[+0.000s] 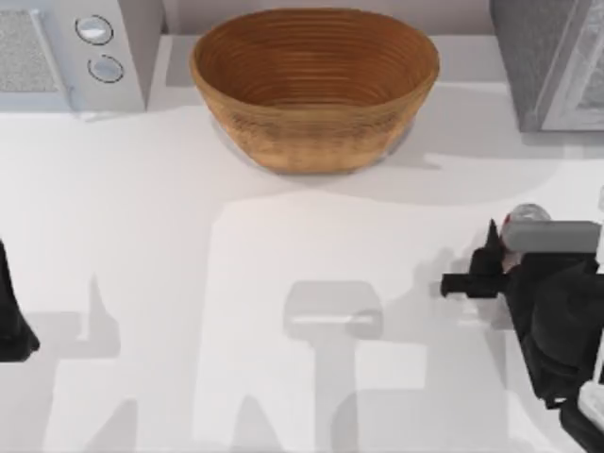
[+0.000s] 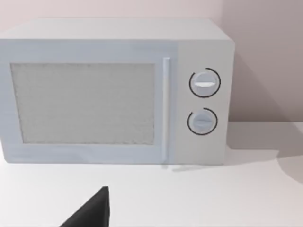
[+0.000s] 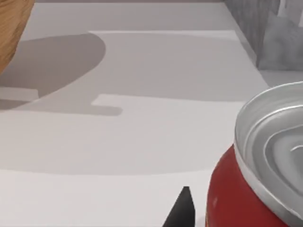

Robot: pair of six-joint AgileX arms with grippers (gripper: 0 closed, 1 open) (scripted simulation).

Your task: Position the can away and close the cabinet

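Where the smooth white table meets its right edge in the top view, our right hand reaches leftward as a set of dark, angular fingers, and the can stands upright just behind it, partly covered by a pale grey block of the arm. The right wrist view shows the can close by: a glossy red cylindrical wall under a shiny silver lid pressed into concentric rings, with one black fingertip just beside it; we cannot tell whether this hand is spread or closed, nor whether it touches the can. At the back centre sits an oval wicker basket, brown, its wall built of fine horizontal ribbed coils. A boxy pale grey microwave occupies the back left corner, with a speckled mesh window, a slim vertical handle and two round dials. The grey, grainy-faced cabinet stands at the back right. Our left hand rests at the table's left edge, its spread not discernible.
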